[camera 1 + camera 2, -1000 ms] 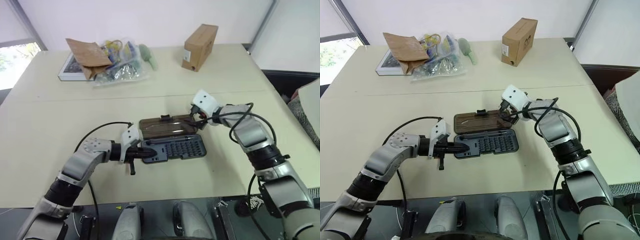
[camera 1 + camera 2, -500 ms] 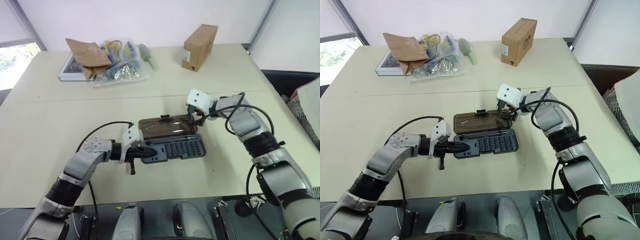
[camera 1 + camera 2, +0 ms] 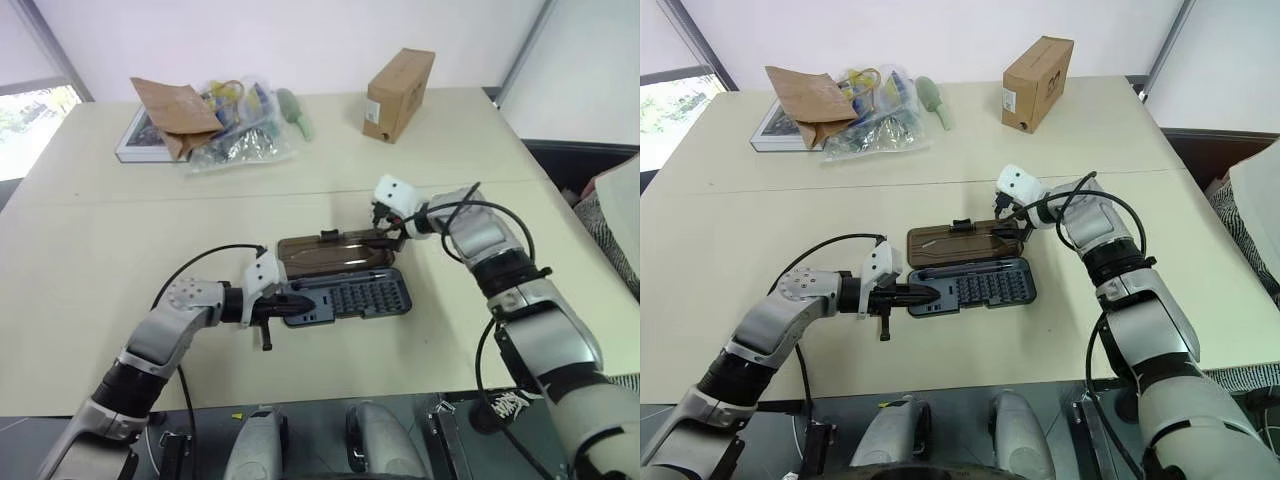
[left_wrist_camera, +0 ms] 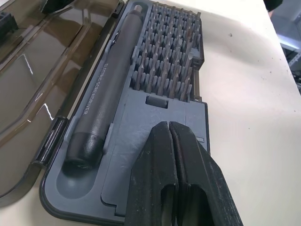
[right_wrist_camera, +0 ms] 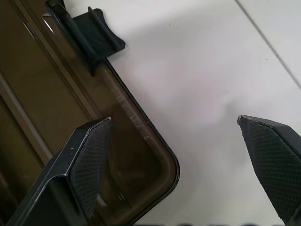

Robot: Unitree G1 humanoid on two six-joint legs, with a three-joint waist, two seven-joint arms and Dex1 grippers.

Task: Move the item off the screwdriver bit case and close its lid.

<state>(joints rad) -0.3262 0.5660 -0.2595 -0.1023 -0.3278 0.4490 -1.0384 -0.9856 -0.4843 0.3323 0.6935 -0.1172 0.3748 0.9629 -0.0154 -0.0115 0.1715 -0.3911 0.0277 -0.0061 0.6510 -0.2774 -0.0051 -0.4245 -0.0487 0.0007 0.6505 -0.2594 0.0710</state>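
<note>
Entry 1. Flat, rounded-corner plastic screwdriver bit case (image 3: 345,297), dark grey tray: lay open at mid-table (image 3: 90,250), pale beige top. Held rows of small metal bits (image 4: 164,61) and a dark grey pen-shaped driver (image 4: 99,108) along the hinge side.

Entry 2. Smoky brown translucent lid (image 3: 330,256), hinged: lay flat on the table at 12 o'clock of the tray, long thin ridge along it.

Entry 3. Tiny black squarish item (image 3: 328,235): sat at the lid's 12 o'clock edge, about mid-length; whether on the lid or just against its rim could not be told.

Entry 4. Black two-finger left gripper (image 4: 169,136): fingers clenched together, empty, tips over the tray's 9 o'clock end, beside the driver's butt.

Entry 5. Black two-finger right gripper (image 3: 385,235): fingers spread wide and released, nothing between them; one pad (image 5: 91,160) over the lid's rounded 2 o'clock corner, the other over bare table. Stood apart from the item.

Entry 6. Brown cardboard box (image 3: 400,95): upright at 1 o'clock of the case, well apart.

Entry 7. Crumpled brown paper bag (image 3: 175,112) and clear plastic bag of mixed goods (image 3: 240,130): heaped at 11 o'clock, far side.
</note>
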